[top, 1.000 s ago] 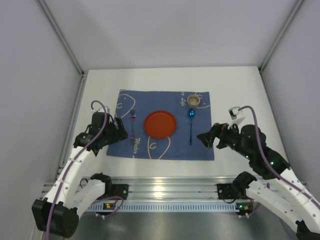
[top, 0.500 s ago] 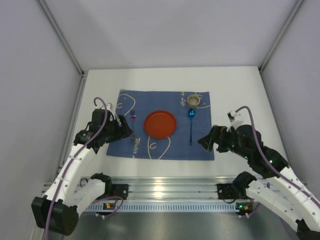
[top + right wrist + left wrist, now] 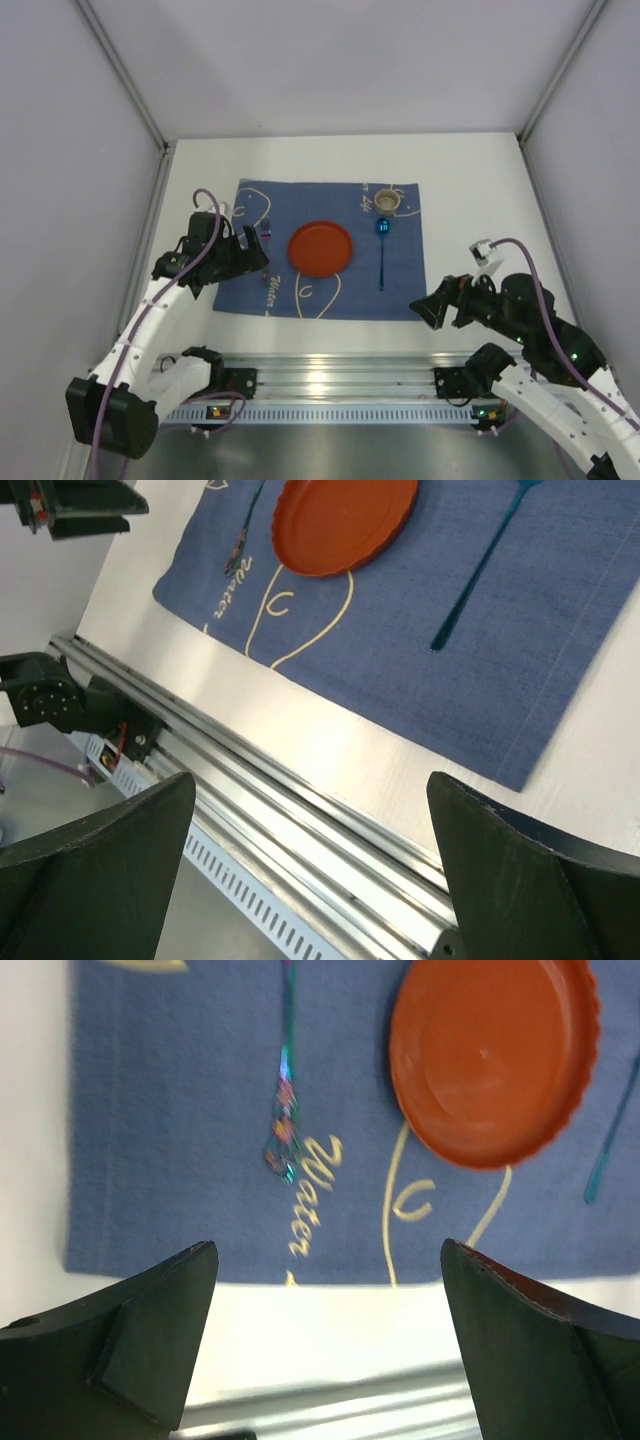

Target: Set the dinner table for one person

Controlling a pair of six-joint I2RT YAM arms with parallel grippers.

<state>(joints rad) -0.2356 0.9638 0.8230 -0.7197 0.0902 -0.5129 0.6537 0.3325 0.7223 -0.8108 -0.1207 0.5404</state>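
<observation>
The white dinner table (image 3: 470, 190) carries a blue placemat (image 3: 345, 290) with a red plate (image 3: 320, 248) at its middle. An iridescent fork (image 3: 266, 234) lies left of the plate and a blue spoon (image 3: 382, 250) right of it. A small beige cup (image 3: 387, 202) stands at the mat's far right corner. My left gripper (image 3: 252, 258) is open and empty above the mat's near left part, by the fork (image 3: 285, 1120). My right gripper (image 3: 428, 305) is open and empty above the mat's near right corner. The right wrist view shows the plate (image 3: 342, 520) and spoon (image 3: 480, 565).
A ribbed aluminium rail (image 3: 330, 375) runs along the table's near edge, and shows in the right wrist view (image 3: 280, 820). Grey walls enclose the table on the left, right and far sides. Bare white tabletop (image 3: 330, 155) lies beyond the mat.
My right arm has drawn back toward the near edge, away from the spoon. My left gripper has shifted a little right, over the mat's left part.
</observation>
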